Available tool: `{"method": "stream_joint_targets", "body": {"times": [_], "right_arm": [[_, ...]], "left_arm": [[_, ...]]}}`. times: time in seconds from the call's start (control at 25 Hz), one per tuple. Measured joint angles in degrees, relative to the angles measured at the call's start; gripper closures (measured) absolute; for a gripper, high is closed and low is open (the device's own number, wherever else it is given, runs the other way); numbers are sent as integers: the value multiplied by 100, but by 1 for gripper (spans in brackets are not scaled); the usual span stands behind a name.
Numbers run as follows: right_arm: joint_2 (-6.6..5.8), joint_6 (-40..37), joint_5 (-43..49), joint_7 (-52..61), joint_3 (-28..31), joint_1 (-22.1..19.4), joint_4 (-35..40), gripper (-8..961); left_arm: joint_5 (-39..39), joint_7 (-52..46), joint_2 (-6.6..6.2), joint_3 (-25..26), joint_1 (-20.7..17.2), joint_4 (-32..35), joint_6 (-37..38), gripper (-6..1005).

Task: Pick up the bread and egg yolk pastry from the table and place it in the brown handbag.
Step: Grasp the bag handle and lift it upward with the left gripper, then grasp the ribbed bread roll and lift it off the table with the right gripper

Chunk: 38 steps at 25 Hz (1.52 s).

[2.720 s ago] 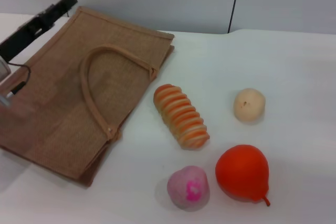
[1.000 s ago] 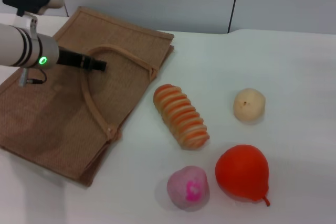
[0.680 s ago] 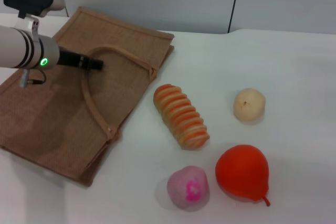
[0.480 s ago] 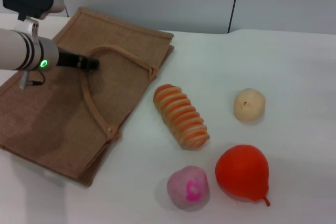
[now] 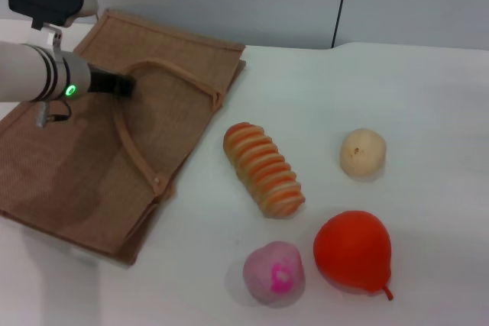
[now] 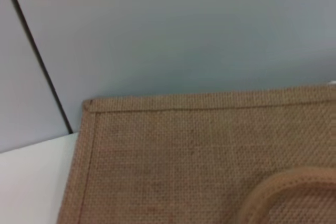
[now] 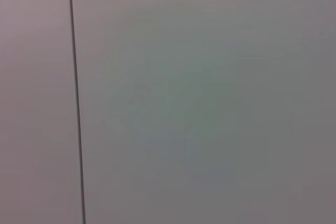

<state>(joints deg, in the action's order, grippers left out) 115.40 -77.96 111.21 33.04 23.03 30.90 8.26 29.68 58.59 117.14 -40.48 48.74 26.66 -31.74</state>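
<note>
Head view: my left gripper (image 5: 122, 84) sits upper left over the bag (image 5: 76, 166), its dark tip at the handle (image 5: 137, 150); I cannot tell how its jaws stand. The bag lies flat on the tabletop (image 5: 397, 97). The bread (image 5: 263, 168) lies at centre and the pastry (image 5: 362, 152) right of it, both well apart from the jaws.

Left wrist view: bag (image 6: 199, 156) weave and part of the handle (image 6: 283, 192), with the wall above and a strip of tabletop at left.

Right wrist view: blank wall; the right gripper is unseen.
</note>
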Motion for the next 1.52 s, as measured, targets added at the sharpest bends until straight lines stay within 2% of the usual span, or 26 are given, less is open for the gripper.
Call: {"method": "stream_joint_targets", "body": {"times": [0.04,0.24,0.36,0.52,0.72,0.88,1.0,1.28,1.52], "right_arm": [[0,0,1,0,0,-3,0,72],[0,0,14,0,-35,-42,7,73],[-3,-6,77,0,-291,-20,9,73],[-7,-20,398,0,-804,152,8,73],[-4,198,1157,92,-1321,511,8,74],[22,881,2039,877,-1730,1037,-9,74],[24,971,2403,1292,-1879,1225,-6,75],[33,1234,3512,2792,-2493,1864,-7,75],[49,1260,3713,3396,-3118,2213,-101,76]], "left_arm": [[128,33,0,-60,-20,4,6,764],[1453,762,2,-353,-253,62,-76,880],[2392,1333,-7,-348,-463,126,-318,880],[3829,2208,-44,-300,-958,445,-1239,880],[5301,3217,-67,-103,-1485,622,-2359,881],[6156,3834,-60,277,-1791,542,-2978,881],[6548,4123,-66,503,-1914,355,-3283,881],[6852,4436,-63,748,-1990,146,-3641,880],[6949,4492,-74,833,-2004,74,-3717,881]]}}
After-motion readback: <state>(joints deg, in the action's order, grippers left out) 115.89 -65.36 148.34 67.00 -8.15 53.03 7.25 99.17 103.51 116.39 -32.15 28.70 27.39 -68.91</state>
